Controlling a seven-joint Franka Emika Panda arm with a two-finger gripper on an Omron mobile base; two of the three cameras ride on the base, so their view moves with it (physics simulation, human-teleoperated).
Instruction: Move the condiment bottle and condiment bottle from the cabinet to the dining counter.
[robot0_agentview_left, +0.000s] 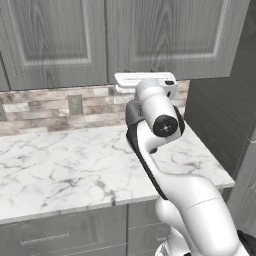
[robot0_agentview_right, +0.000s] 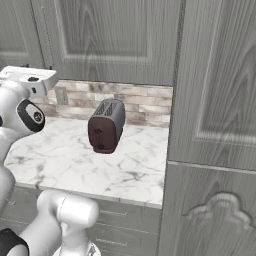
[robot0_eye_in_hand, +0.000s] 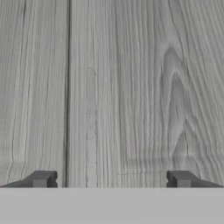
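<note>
Fingers (robot0_eye_in_hand: 41, 178) stand spread wide, their two dark tips far apart at the bottom of the hand view, with nothing between them. Straight ahead of them is a grey wood-grain cabinet door (robot0_eye_in_hand: 131, 87), very close, with a thin vertical seam running down its left part. In the left base view the white arm (robot0_agentview_left: 165, 150) rises from the lower right and its hand reaches up to the bottom edge of the upper cabinets (robot0_agentview_left: 125, 35), whose doors are shut. Neither condiment bottle can be seen, so their look and their place cannot be told. Below lies a white marble tabletop (robot0_agentview_left: 65, 165) backed by a brick-pattern wall (robot0_agentview_left: 50, 105). A dark red toaster (robot0_agentview_right: 106, 126) stands far on the tabletop, near the tall grey panel (robot0_agentview_right: 215, 100) at the right.
</note>
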